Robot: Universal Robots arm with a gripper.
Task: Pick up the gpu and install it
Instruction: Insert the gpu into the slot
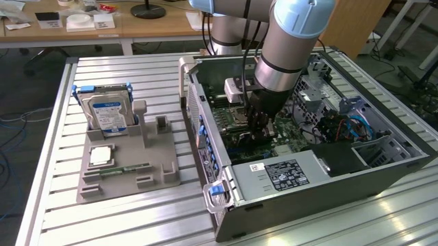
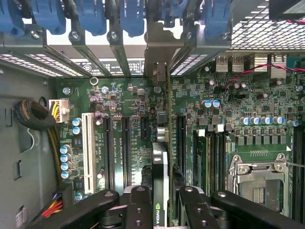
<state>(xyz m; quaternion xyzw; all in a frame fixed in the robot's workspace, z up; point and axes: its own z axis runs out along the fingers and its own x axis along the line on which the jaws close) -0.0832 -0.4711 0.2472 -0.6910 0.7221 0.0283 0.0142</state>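
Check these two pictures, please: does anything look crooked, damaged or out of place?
Nothing stands out. The claw holds the thin dark gpu card edge-on over the green motherboard, its silver bracket in line with the rear slots of the open grey computer case. The silver hard drive with blue label stands upright in the grey holder.
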